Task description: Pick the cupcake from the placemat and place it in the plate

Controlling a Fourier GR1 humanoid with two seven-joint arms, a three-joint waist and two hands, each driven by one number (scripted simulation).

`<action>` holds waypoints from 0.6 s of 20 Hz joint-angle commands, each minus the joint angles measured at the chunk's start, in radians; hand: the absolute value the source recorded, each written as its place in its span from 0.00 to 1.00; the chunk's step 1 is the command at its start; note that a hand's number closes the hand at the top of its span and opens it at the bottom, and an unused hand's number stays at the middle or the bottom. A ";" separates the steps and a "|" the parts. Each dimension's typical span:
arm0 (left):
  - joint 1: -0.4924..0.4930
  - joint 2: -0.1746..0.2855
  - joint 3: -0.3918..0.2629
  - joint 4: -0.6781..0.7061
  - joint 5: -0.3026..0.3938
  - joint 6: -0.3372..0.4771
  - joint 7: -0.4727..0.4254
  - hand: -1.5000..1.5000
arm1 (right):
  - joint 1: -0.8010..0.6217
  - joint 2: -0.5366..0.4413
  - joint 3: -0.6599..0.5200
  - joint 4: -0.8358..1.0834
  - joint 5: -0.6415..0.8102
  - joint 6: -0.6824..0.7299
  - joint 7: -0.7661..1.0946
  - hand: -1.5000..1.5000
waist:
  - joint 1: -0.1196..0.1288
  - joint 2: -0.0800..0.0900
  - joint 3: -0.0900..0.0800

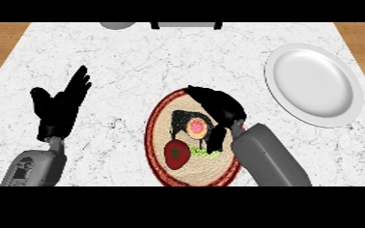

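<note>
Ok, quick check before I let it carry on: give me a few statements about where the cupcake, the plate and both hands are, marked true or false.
1. The cupcake is already on the plate. False: it sits on the placemat.
2. The right hand is over the placemat, fingers curled round the cupcake. True.
3. The left hand is helping to hold the cupcake. False: it rests open at the view's left, fingers up, holding nothing.
4. The plate lies to the right of the placemat and apart from it. True.
5. The plate is stacked on the placemat. False: both lie separately on the counter.
</note>
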 commanded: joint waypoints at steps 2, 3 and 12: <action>0.056 -0.012 0.013 -0.092 -0.008 -0.021 0.041 0.50 | 0.009 0.015 -0.024 0.023 0.068 0.015 -0.016 0.00 | 0.002 -0.001 0.000; 0.034 -0.014 0.027 -0.064 -0.016 -0.013 0.032 0.50 | 0.001 0.039 -0.003 0.072 0.099 -0.013 -0.037 0.00 | 0.002 0.000 0.000; -0.023 -0.032 0.049 0.004 -0.040 -0.032 0.014 0.50 | -0.012 0.047 0.021 0.088 0.135 0.084 -0.151 1.00 | -0.001 0.000 0.000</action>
